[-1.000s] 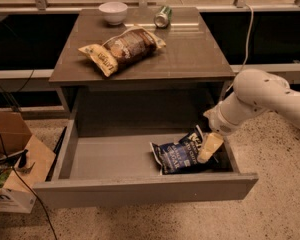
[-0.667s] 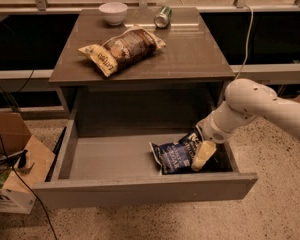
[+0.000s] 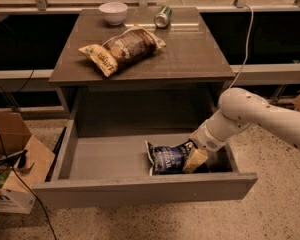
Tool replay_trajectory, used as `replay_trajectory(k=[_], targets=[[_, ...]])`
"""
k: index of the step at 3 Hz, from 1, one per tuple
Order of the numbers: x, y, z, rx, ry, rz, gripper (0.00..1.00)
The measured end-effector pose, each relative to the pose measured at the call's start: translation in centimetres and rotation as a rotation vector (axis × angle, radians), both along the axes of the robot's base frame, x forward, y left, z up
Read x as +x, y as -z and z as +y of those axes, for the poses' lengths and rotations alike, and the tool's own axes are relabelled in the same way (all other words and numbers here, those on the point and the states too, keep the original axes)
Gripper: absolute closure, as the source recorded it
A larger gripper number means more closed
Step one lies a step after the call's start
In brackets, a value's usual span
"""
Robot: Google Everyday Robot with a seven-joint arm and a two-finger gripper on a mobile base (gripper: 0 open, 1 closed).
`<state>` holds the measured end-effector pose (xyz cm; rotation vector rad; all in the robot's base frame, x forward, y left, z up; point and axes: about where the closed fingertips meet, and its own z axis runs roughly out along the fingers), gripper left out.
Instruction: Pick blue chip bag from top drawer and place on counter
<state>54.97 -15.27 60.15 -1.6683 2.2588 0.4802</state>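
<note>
The blue chip bag (image 3: 168, 158) lies crinkled in the right half of the open top drawer (image 3: 105, 156), which is pulled out below the tabletop. My gripper (image 3: 192, 155) comes from the white arm on the right, is down inside the drawer and sits at the bag's right end, touching it. The counter (image 3: 190, 54) is the glossy grey-brown tabletop above the drawer.
On the counter lie a brown-and-tan chip bag (image 3: 121, 48), a white bowl (image 3: 113, 12) and a green can (image 3: 163, 16) on its side at the back. An open cardboard box (image 3: 12, 169) stands on the floor at the left. A cable (image 3: 247, 39) hangs at the right.
My gripper has moved down and to the left inside the drawer, from beside the bag's right end to right against it. The bag has been pushed a little to the left and squeezed.
</note>
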Motion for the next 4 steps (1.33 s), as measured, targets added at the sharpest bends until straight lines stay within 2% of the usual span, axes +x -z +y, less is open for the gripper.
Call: replay_trajectory(k=[1,2,3,4], targets=[[-0.3,-1.4,0.6,0.009,0.011,-0.027,0.66],[-0.2,-5.1,0.5,0.002,0.048,-0.094,0.89],[0.1,-10.4,-0.3,-0.021,0.086,-0.183,1.00],[0.8,-16.5,-1.5,-0.059,0.120,-0.273,1.00]])
